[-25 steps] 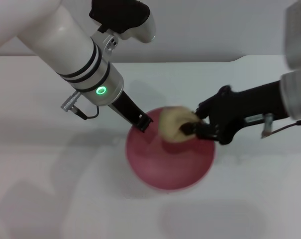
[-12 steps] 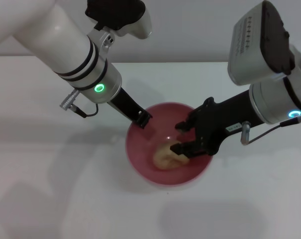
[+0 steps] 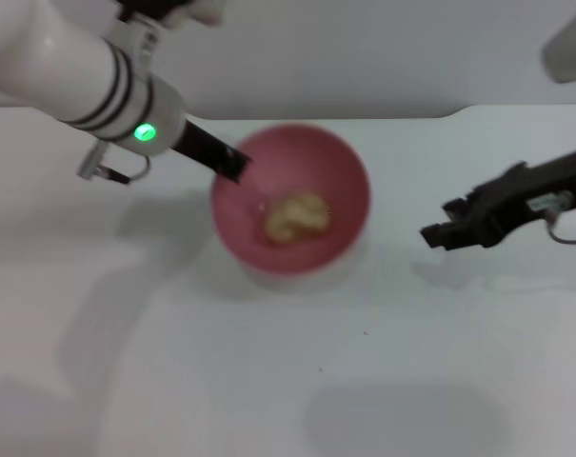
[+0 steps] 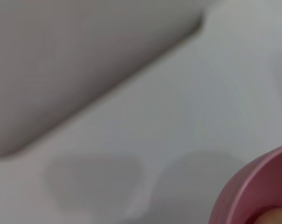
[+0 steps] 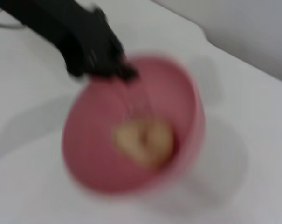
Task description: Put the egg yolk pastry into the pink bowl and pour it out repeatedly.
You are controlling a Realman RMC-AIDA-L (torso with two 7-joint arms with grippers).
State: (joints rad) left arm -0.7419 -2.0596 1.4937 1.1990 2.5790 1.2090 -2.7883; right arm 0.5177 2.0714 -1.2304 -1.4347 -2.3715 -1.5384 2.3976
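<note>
The pink bowl (image 3: 340,171) sits left of centre in the head view, with the pale tan egg yolk pastry (image 3: 295,216) lying inside on its bottom. My left gripper (image 3: 228,162) is shut on the bowl's left rim. Well off to the right, my right gripper (image 3: 438,228) hovers apart from the bowl, open and holding nothing. The right wrist view shows the bowl (image 5: 92,135), the pastry (image 5: 143,142) in it and the left gripper (image 5: 115,70) on the far rim. In the left wrist view only an edge of the bowl (image 4: 252,191) shows.
The white table (image 3: 268,381) stretches around the bowl, and its back edge meets a grey wall (image 3: 364,57). A soft shadow lies under and beside the bowl.
The right gripper let the pastry drop into the bowl and pulled away to the right. The left gripper has carried the bowl left and toward the back of the table.
</note>
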